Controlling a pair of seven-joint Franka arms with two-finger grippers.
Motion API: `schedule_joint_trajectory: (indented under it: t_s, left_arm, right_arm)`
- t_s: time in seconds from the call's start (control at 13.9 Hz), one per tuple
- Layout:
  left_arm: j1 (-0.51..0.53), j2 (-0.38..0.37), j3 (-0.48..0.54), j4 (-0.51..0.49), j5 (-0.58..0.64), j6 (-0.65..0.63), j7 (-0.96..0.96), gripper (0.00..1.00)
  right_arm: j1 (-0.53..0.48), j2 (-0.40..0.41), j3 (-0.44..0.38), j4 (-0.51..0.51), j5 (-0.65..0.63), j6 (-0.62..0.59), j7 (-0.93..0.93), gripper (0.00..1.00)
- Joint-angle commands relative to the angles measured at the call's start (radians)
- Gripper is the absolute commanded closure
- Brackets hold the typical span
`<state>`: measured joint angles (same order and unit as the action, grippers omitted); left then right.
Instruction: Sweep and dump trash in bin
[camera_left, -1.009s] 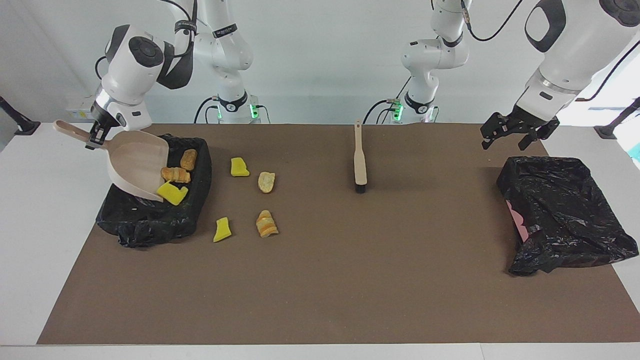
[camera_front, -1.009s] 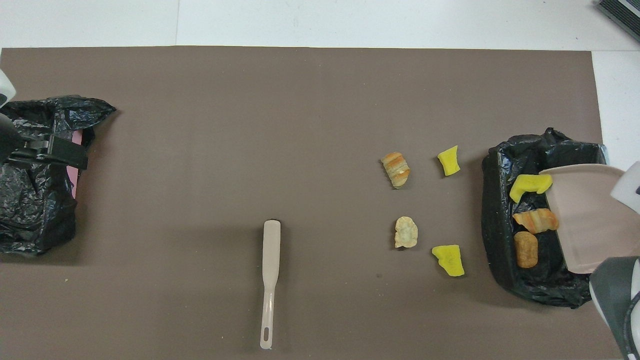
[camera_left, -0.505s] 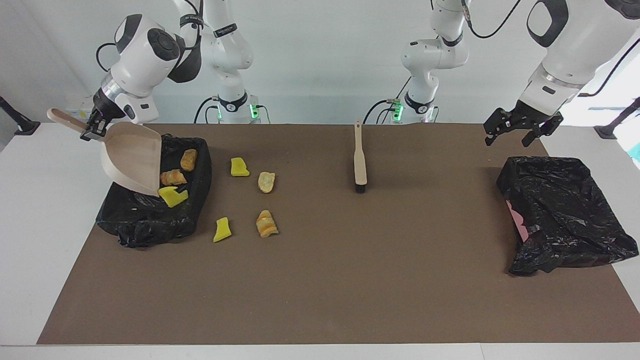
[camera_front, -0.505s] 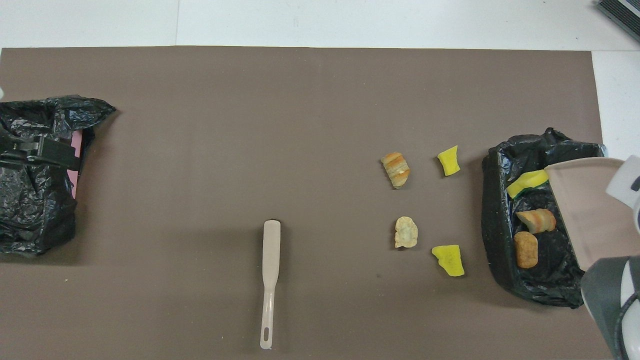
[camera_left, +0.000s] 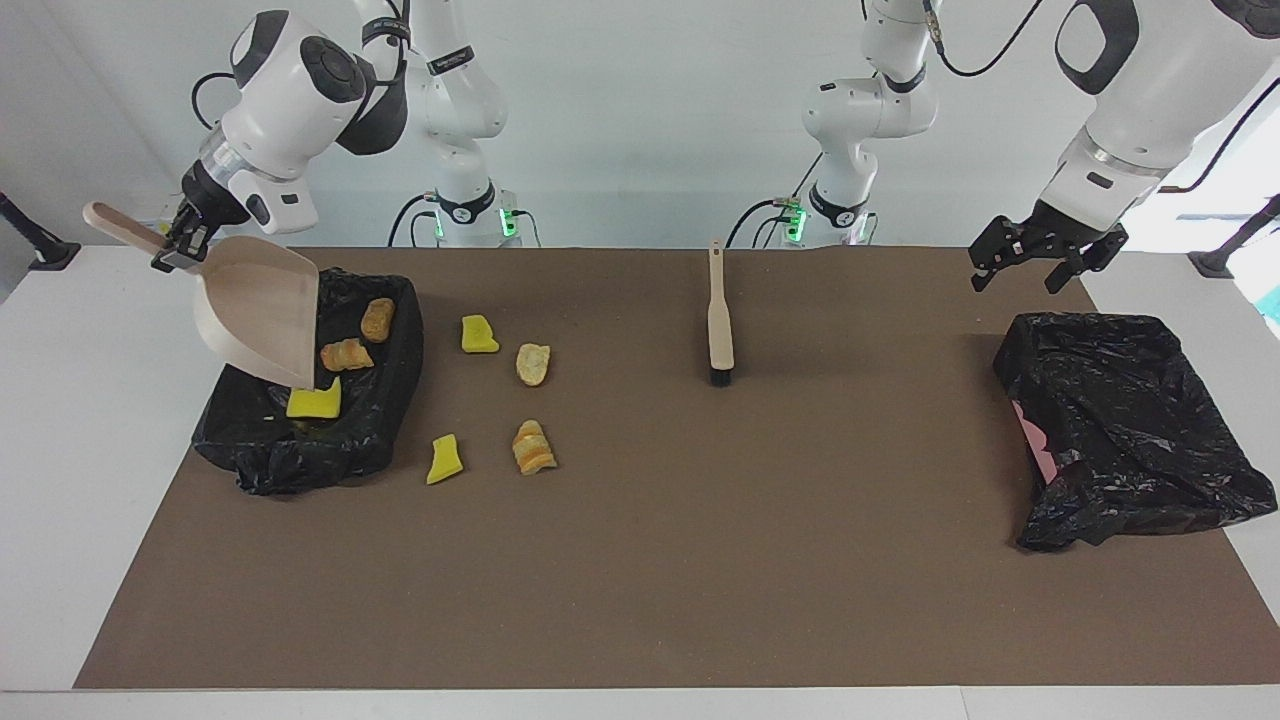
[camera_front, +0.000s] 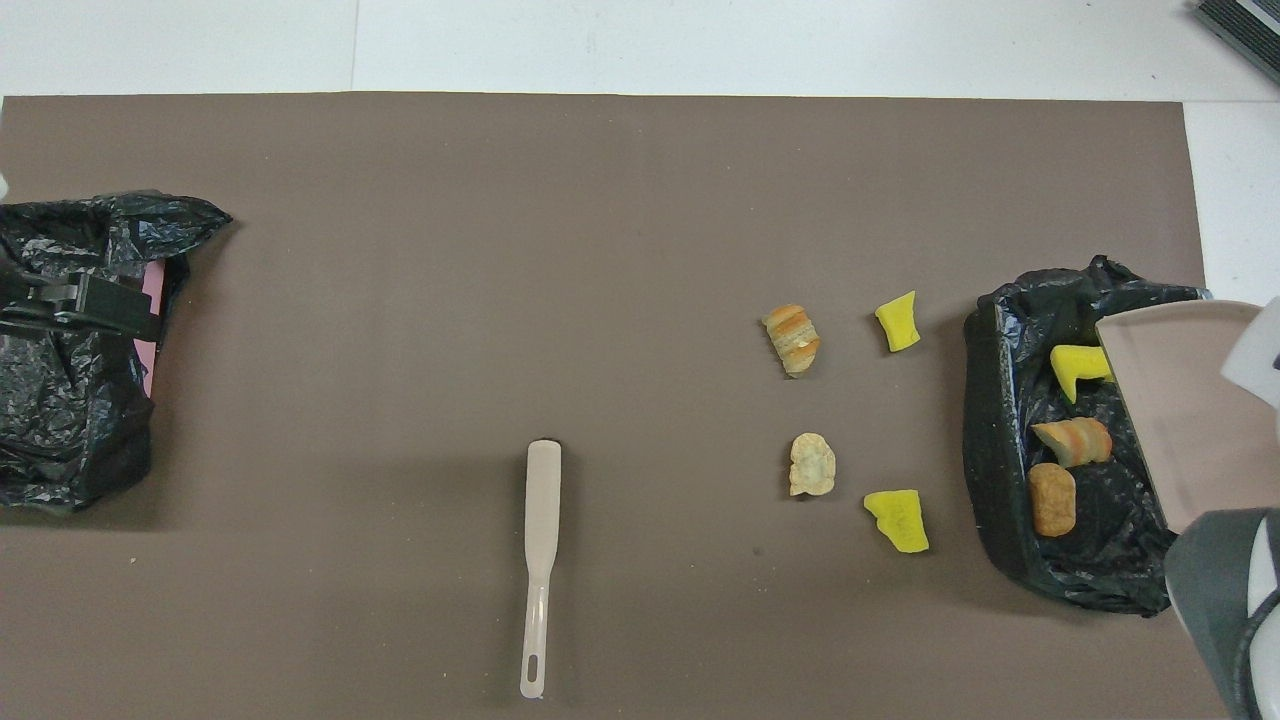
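My right gripper (camera_left: 172, 248) is shut on the handle of the beige dustpan (camera_left: 258, 315), which tilts steeply, lip down, over the black-lined bin (camera_left: 300, 445) at the right arm's end of the table. In the bin lie a yellow chunk (camera_left: 313, 403), a striped bread lump (camera_left: 346, 354) and a tan lump (camera_left: 377, 318). Several trash scraps lie on the mat beside the bin: two yellow chunks (camera_left: 479, 334) (camera_left: 445, 459), a pale bread lump (camera_left: 533, 364) and a striped one (camera_left: 533, 447). My left gripper (camera_left: 1022, 275) hangs open at the other end.
The beige brush (camera_left: 719, 320) lies on the brown mat (camera_left: 700, 560) near the robots, bristles pointing away from them. A second crumpled black bag (camera_left: 1130, 430) over something pink sits at the left arm's end, just under the waiting left gripper.
The right gripper lifted and tipped the dustpan steeper. The yellow chunk slid off its lip and dropped into the bin. The left gripper rose slightly.
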<state>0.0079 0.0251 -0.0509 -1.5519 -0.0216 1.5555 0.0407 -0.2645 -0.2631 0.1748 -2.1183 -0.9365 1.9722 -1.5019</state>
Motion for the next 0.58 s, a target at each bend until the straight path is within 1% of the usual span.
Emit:
schedule_joint_trajectory:
  t_s: [0.0, 0.07, 0.22, 0.29, 0.36, 0.5]
  left_arm:
    - [-0.014, -0.022, -0.001, -0.027, 0.017, 0.003, 0.010, 0.00]
    - [-0.038, -0.024, 0.002, -0.028, 0.020, 0.003, 0.016, 0.00]
    - [-0.113, -0.021, 0.081, -0.028, 0.019, 0.017, 0.027, 0.00]
    - [-0.135, -0.021, 0.113, -0.027, 0.019, 0.034, 0.043, 0.00]
    - [-0.128, -0.021, 0.112, -0.027, 0.019, 0.044, 0.048, 0.00]
    - [-0.121, -0.022, 0.117, -0.028, 0.017, 0.034, 0.036, 0.00]
  right_arm:
    - [-0.004, 0.008, 0.005, 0.031, -0.025, -0.019, -0.029, 1.00]
    - [-0.004, 0.015, 0.005, 0.037, -0.025, -0.019, -0.029, 1.00]
    - [-0.002, 0.041, 0.005, 0.069, -0.005, -0.019, -0.029, 1.00]
    - [-0.002, 0.056, 0.006, 0.086, 0.011, -0.016, -0.028, 1.00]
    - [-0.002, 0.076, 0.006, 0.113, 0.048, -0.018, -0.028, 1.00]
    - [-0.002, 0.122, 0.006, 0.170, 0.170, -0.016, -0.017, 1.00]
